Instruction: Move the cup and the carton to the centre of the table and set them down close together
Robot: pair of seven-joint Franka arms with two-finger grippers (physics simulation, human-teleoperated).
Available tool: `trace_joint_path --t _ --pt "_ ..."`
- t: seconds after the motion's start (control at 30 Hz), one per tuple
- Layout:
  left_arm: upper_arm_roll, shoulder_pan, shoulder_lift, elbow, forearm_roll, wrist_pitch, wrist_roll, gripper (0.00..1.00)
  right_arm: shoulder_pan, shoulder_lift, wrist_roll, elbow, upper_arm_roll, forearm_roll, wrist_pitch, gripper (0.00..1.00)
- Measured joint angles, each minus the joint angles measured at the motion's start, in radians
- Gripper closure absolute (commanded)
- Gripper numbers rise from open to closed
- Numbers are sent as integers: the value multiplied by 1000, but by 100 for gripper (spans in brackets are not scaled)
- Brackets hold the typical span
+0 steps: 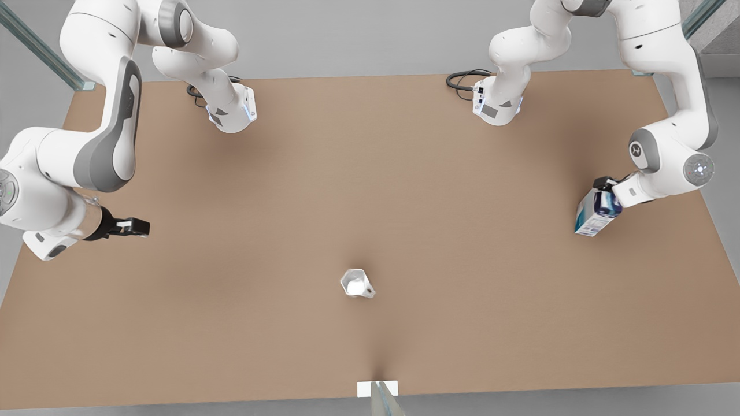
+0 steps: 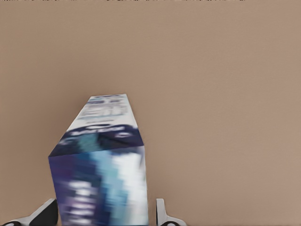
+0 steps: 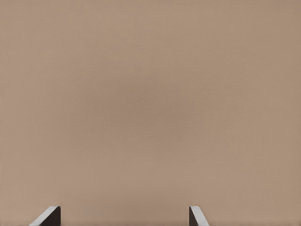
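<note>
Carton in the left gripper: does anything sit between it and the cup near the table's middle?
Nothing visible does. The carton, held in the left gripper at the front view's right, has only bare table between it and the cup.

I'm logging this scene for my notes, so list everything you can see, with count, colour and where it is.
cup: one, pale grey-white, on the table near the middle, toward the near edge in the front view.
carton: one, white with dark blue and teal print, tilted, at the front view's right, held by the left gripper.
table: one, light brown, under everything.
left gripper: one, fingers on both sides of the carton.
right gripper: one, dark, at the front view's left, fingers apart, holding nothing.
</note>
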Motion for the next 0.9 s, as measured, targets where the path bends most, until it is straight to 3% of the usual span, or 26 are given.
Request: trace_joint_path --t 0.03,0.17,0.27,0.4,0.53,0.6,0.7,0.77,0.9 --pt "0 0 -1 0 0 0 0 48 0 2 0 0 0 1 0 0" --pt "-1 1 -4 0 24 3 -3 46 1 8 -1 0 0 1 0 0" --pt "-2 2 -4 2 254 11 -10 47 1 8 -2 0 0 1 0 0" --pt "-24 -44 -22 14 118 17 1 48 1 10 -2 0 0 1 1 0" --pt "-231 -41 -29 138 57 -14 183 46 2 12 -3 0 0 1 2 0" --pt "-354 -56 57 301 40 -73 328 46 0 13 -4 -1 -1 1 2 0" --pt "-563 -77 77 366 29 -95 392 45 0 15 -8 -2 -5 1 2 0" --pt "-579 -214 112 384 27 -93 383 45 0 17 -7 -2 -5 1 2 0" --pt "-577 -436 326 601 27 -121 250 45 0 17 -6 -2 -5 3 2 0"
